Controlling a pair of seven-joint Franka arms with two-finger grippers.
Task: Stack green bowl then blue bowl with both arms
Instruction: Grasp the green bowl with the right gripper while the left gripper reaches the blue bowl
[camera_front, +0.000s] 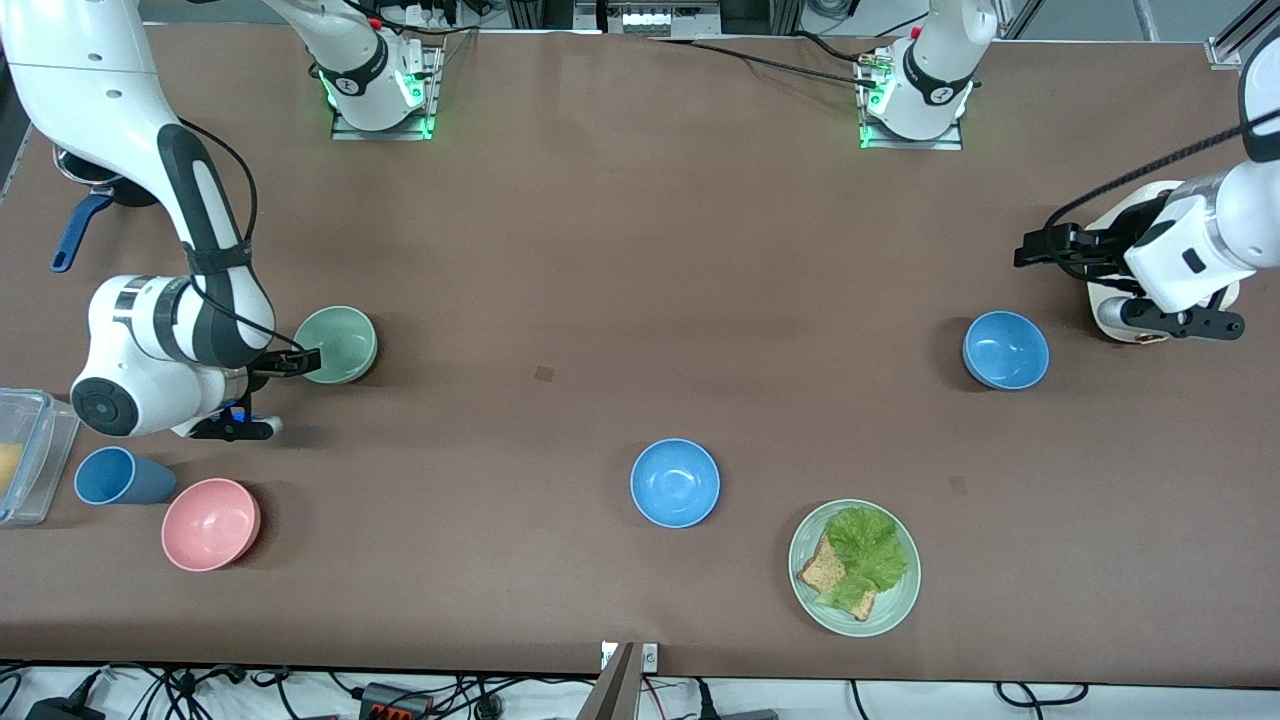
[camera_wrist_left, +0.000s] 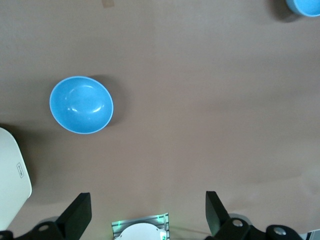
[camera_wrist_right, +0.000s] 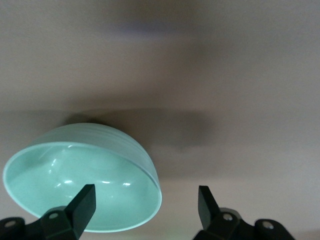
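The green bowl (camera_front: 337, 344) sits upright on the brown table (camera_front: 620, 280) toward the right arm's end, mouth facing up, and being round it has no long axis to speak of; only the rim and the open top give it any direction. It looks like a light, stiff piece of glossy plastic or melamine, thin-walled, not something that would crush, though the smooth curved wall could slide out of a loose pinch. I would take it by the rim, one finger inside and one outside, and that seems to be how the right gripper (camera_front: 300, 360) is set up: it is down at the bowl's edge with its jaws spread, and in the right wrist view one finger (camera_wrist_right: 80, 207) hangs over the inside of the bowl while the other is outside the wall, not yet closed on it. Two blue bowls are also upright and open-side up: one blue bowl (camera_front: 1005, 349) lies toward the left arm's end, the other (camera_front: 675, 482) nearer the front camera around the middle, close to the green plate (camera_front: 853, 567) with lettuce and bread. They should handle just as the green one does, light and rigid, best pinched at the lip. The left gripper (camera_front: 1030, 250) hovers over the table near that first blue bowl, jaws spread wide and holding nothing, moving slowly.
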